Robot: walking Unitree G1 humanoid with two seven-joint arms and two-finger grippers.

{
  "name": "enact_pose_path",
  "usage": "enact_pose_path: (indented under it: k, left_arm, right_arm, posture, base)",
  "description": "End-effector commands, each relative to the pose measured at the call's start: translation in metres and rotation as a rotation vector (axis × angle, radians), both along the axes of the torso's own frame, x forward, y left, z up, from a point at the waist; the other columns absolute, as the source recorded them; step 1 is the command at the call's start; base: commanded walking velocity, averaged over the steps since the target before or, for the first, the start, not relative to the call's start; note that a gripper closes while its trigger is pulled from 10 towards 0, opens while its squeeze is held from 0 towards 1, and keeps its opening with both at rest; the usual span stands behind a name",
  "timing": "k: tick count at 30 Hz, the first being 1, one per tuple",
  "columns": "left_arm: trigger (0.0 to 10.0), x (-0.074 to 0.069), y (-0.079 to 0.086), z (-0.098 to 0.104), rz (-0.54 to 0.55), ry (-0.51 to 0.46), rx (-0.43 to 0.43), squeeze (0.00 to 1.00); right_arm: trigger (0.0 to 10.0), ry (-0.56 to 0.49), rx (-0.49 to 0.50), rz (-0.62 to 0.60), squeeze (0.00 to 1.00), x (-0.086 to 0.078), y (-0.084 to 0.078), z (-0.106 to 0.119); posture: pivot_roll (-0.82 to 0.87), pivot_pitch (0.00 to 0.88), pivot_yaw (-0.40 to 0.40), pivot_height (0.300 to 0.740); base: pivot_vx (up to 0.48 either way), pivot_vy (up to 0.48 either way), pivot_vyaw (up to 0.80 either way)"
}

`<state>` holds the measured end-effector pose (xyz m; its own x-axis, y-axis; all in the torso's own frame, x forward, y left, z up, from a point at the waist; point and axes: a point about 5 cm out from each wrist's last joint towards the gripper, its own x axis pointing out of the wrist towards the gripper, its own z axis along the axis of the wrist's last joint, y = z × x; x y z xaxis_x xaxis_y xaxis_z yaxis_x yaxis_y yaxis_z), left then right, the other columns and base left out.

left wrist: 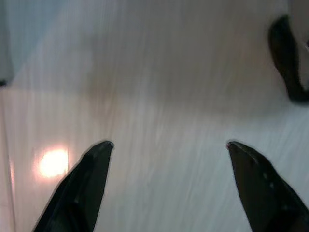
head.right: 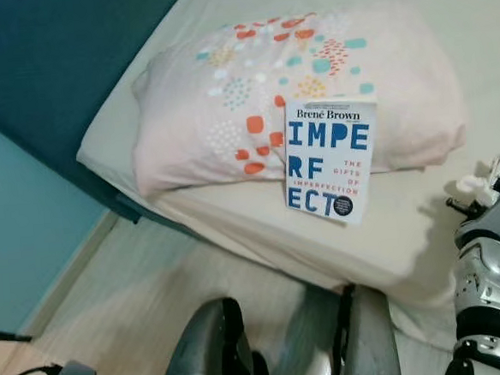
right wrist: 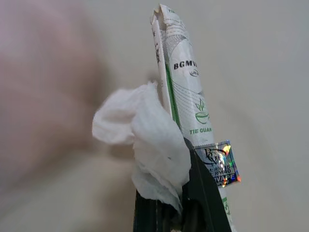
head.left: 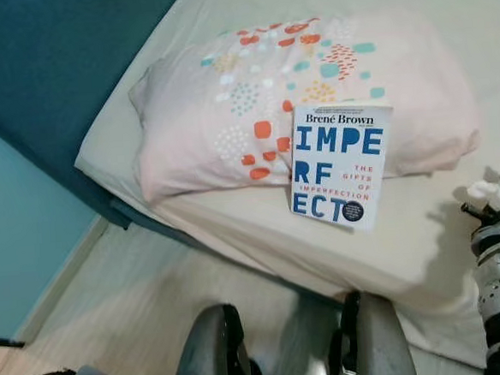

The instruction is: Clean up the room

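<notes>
Bed fills the frame; book centre. At lower right I hold tissue and tea packet pinched in right gripper — loose tissue may slip. Left gripper spread wide over floor.

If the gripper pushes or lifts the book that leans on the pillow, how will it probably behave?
The book looks like a thin paperback, so probably light and slightly bendy. It rests tilted against the soft pillow, so a push would likely tip or slide it on the bed. Its glossy cover may be slippery.
</notes>
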<state>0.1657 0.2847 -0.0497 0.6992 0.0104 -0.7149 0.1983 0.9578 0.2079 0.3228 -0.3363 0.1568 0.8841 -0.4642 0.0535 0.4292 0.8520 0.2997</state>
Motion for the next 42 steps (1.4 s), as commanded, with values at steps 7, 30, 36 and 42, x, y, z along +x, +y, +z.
enact_pose_path:
  k: [7,30,36,42]
  left_arm:
    - [10.0,0.026,0.004,0.003,0.27,-0.017,-0.015,0.0]
    - [10.0,0.021,-0.026,-0.016,0.299,0.091,0.004,0.0]
    - [10.0,0.01,-0.032,-0.023,0.279,0.14,0.003,0.0]
    - [10.0,0.005,-0.037,-0.028,0.272,0.164,-0.002,0.0]
  right_arm:
    - [0.0,-0.168,-0.069,0.116,0.0,0.02,0.024,0.047]
    - [0.0,0.12,-0.095,0.456,0.0,0.032,0.125,-0.037]
    - [0.0,0.201,-0.094,0.516,0.0,0.024,0.142,-0.061]
    - [0.0,0.248,-0.115,0.542,0.0,0.02,0.148,-0.073]
  posture:
    - [0.13,0.06,0.02,0.614]
    - [0.11,0.0,-0.026,0.708]
    - [0.1,0.0,-0.029,0.728]
    - [0.1,0.0,-0.038,0.74]
  base:
    - [-0.035,0.0,0.0]
    - [-0.145,0.0,0.0]
    - [0.0,0.0,0.0]
    - [0.0,0.0,0.0]
